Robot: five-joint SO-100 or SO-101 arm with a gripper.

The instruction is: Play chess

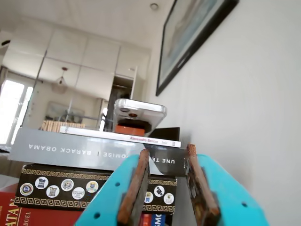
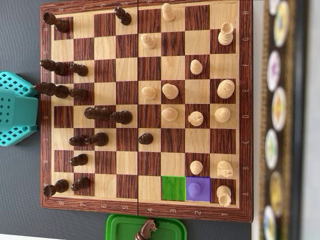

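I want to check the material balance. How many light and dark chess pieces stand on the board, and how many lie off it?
Light pieces on the board: 14, including one under the purple marking
Dark pieces on the board: 14
Dark knight on the green tray: 1
Total: 29

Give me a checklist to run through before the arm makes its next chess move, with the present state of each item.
1. Source marked: ok. A purple square holds a light pawn in the overhead view.
2. Target free: ok. The green square beside it is bare.
3. Gripper empty: ok. In the wrist view the jaws stand slightly apart with nothing between them.
4. Arm off the board: ok. It sits at the left edge.
5. Neighbours clear of the pawn: cannot tell. A light piece stands one square to the right.
6. Captured piece stored: ok. A dark knight lies in the green tray.
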